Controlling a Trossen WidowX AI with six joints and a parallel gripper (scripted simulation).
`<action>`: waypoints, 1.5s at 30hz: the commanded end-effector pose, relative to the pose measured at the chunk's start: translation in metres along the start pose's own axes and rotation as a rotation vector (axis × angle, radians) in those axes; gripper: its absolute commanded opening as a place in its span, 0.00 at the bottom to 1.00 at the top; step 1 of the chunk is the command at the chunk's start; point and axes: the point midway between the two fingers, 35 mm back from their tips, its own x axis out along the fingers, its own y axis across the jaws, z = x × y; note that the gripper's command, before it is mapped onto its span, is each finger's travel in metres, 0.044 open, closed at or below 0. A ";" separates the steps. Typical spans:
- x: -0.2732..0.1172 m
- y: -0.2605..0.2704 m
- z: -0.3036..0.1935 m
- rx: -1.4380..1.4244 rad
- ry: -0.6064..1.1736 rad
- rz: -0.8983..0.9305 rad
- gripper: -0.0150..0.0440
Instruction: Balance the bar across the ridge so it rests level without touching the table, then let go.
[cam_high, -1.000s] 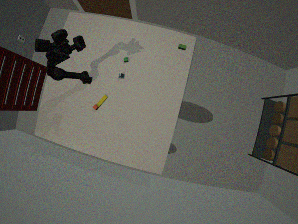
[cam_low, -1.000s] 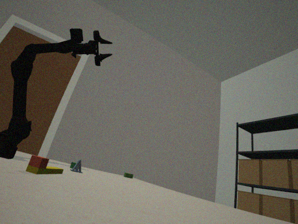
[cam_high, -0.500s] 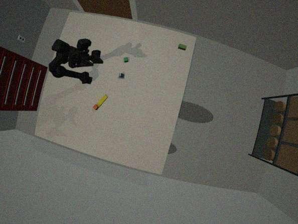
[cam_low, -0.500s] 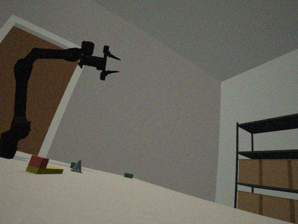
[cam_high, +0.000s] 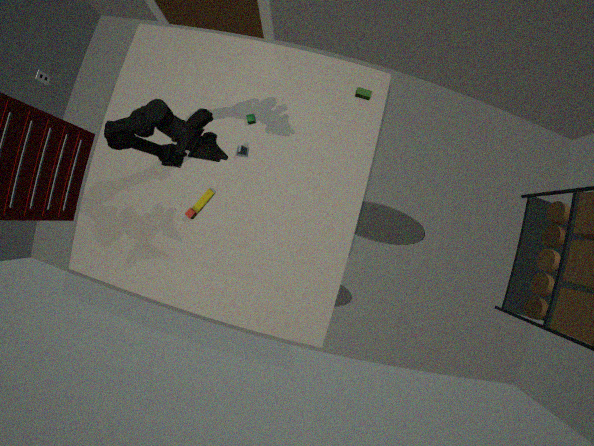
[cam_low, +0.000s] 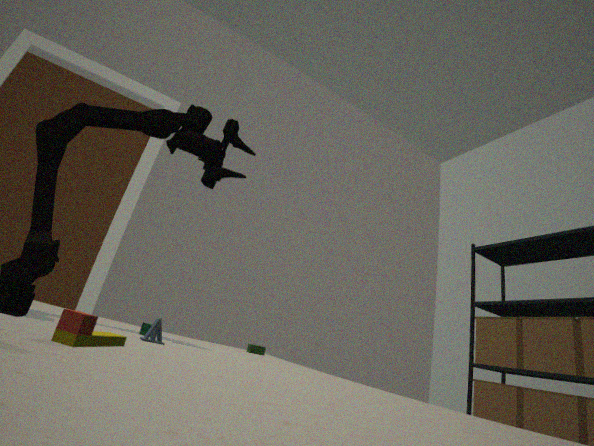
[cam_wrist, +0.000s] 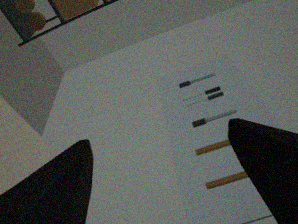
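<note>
The yellow bar (cam_high: 204, 200) (cam_low: 107, 340) lies flat on the table, with a red block (cam_high: 190, 213) (cam_low: 78, 322) on one end. The ridge, a small grey-blue wedge (cam_high: 243, 150) (cam_low: 156, 332), stands on the table apart from the bar with nothing on it. My gripper (cam_low: 249, 165) (cam_wrist: 161, 139) is open and empty, high above the table. In the wrist view the wall, part of a shelf rack and part of the table show between and beyond the fingers. In the top view the fingers overlap, so their gap is hard to see there.
A small green block (cam_high: 251, 119) (cam_low: 145, 328) stands near the ridge. Another green block (cam_high: 363, 93) (cam_low: 256, 349) lies near the table's far corner. A shelf rack (cam_high: 562, 260) (cam_low: 471, 330) stands beyond the table, and a red cabinet (cam_high: 40, 165) is beside the arm's base.
</note>
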 end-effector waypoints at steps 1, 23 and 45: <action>0.016 0.025 -0.019 -0.079 0.052 0.086 0.79; 0.042 0.152 -0.143 -0.312 0.278 0.613 0.79; -0.022 0.262 -0.246 -0.233 0.347 1.190 0.79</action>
